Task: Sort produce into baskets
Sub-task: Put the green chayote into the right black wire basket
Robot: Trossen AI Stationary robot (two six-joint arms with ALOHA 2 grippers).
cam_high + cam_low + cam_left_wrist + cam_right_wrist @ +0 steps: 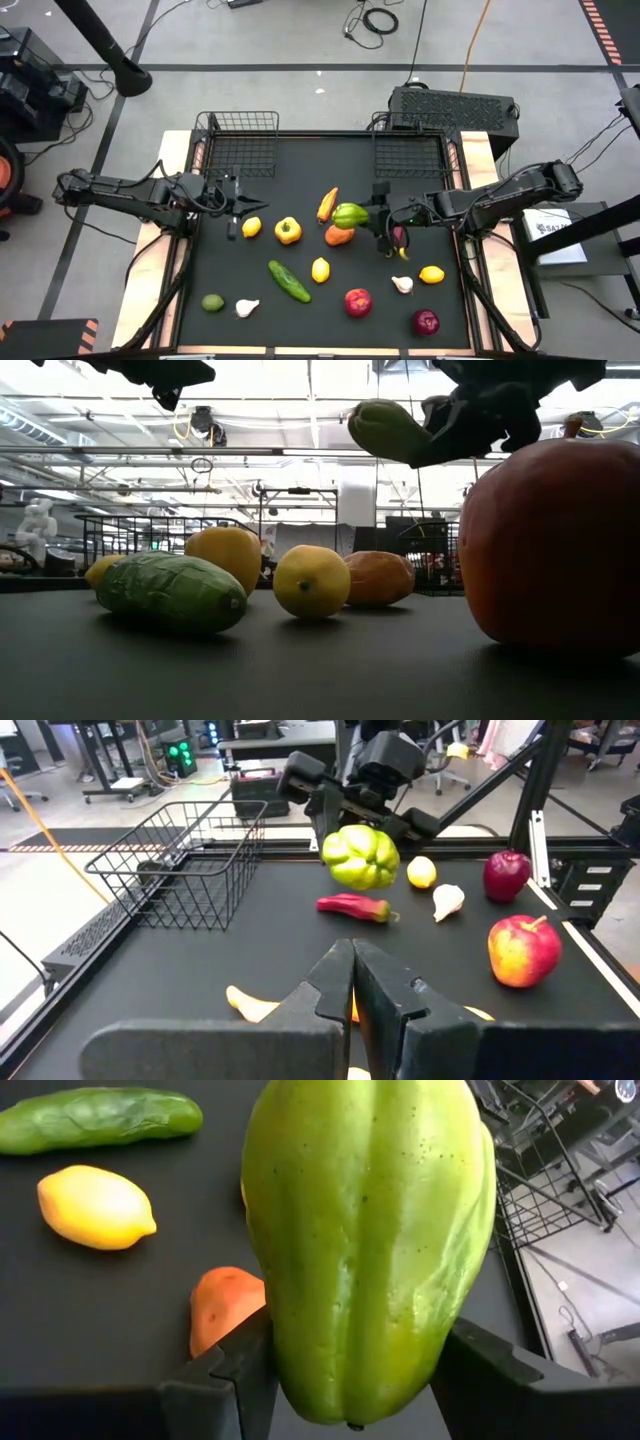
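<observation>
One green pepper [349, 214] between end-effector fingers [225, 1370].

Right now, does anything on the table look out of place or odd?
Nothing stands out. The produce lies loose on the mat, both baskets sit upright and empty, and the right gripper holds a green pepper above the mat.

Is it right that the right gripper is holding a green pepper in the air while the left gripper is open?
Not quite. The right gripper does hold the green pepper aloft, but the left gripper is shut, as the left wrist view shows.
</observation>
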